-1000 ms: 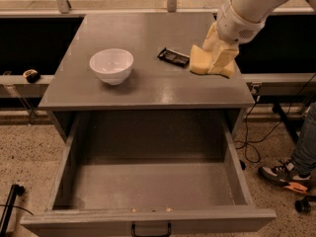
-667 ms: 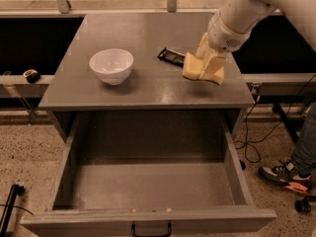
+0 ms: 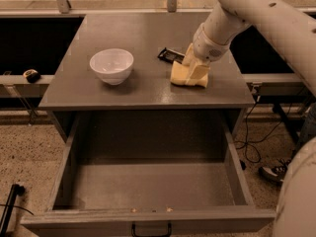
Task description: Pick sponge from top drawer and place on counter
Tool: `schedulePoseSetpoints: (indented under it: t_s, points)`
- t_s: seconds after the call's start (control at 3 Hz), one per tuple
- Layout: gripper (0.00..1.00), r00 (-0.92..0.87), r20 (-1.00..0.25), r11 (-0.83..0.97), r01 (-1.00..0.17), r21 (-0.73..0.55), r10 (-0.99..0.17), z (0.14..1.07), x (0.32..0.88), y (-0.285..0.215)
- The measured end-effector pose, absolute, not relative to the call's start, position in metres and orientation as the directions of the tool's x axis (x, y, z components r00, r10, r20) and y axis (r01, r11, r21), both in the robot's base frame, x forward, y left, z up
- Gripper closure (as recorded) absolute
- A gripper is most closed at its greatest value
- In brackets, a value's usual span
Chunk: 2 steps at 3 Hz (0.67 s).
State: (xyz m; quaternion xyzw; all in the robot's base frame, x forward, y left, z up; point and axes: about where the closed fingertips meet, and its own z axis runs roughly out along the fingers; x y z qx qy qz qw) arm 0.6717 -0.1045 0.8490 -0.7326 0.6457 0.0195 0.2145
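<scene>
**Item: sponge point(image 3: 181, 78).** Pale yellow slab on the right half of the worktop point(image 3: 148, 33), at about 4 o'clock from its centre and near the front edge. Its lower edge looks to be touching the surface, though it may be just above it.

**Orientation.** The visible long axis runs roughly 9 to 3 o'clock, near parallel to the worktop's front edge. The right end is partly covered, so the exact tilt is uncertain.

**End effector point(image 3: 196, 67).** It comes down on the sponge from 1 o'clock. Its yellow-padded fingers are opening at the slab's upper right part and letting it go.

**Arm point(image 3: 247, 9).** White, reaching in from 2 o'clock.

**Neighbours.**
- A flat black object point(image 3: 169, 55) lies just beside the sponge at 11 o'clock.
- A white bowl point(image 3: 111, 65) stands upright, well apart at 9 o'clock.

**Top drawer point(image 3: 148, 186).** At 6 to 7 o'clock below the worktop, pulled fully out. It holds nothing but a few pale crumbs near the front, and the black handle point(image 3: 151, 229) is at the front edge.

**Progress, as judged.**
- Done: the sponge is out of the drawer and over its destination.
- Left: finish opening the fingers and lift the end effector away.
</scene>
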Motion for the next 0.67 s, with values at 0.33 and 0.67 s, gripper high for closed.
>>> schedulePoseSetpoints:
  t_s: [0.33,0.67]
  points:
    - [0.03,0.165,-0.306,-0.074,-0.955,-0.289,-0.938,0.849,0.672,-0.105]
    - [0.0,0.16,-0.304,-0.07,-0.955,-0.288,-0.939,0.859,0.659,-0.12]
